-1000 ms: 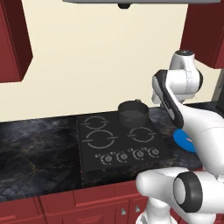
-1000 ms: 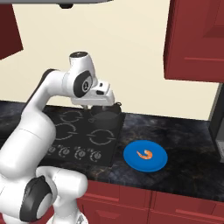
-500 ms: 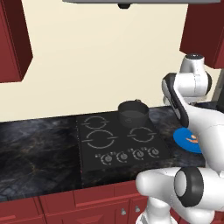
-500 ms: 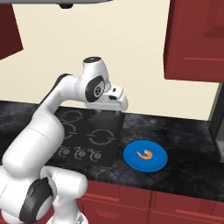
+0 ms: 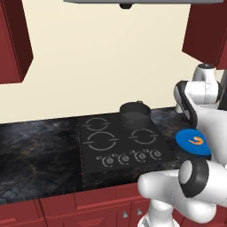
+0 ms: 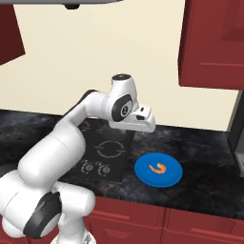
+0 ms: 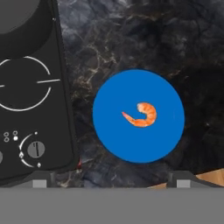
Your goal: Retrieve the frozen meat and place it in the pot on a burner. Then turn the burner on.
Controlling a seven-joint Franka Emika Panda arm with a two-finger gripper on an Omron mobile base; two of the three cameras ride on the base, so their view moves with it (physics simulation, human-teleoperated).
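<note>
Since the frozen meat [image 7: 141, 115] lying mid-plate [image 7: 113, 140] on the counter right of the cooktop [image 7: 61, 87] looks small, stiff, light and likely slick, I would pinch its thick curled middle, my end effector [image 7: 109, 180] spread wide, grasping nothing.

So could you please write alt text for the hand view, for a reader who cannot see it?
An orange curved piece of meat lies at the centre of a round blue plate on a dark marbled counter. To the left is the black cooktop with a white burner ring and a knob.
</note>
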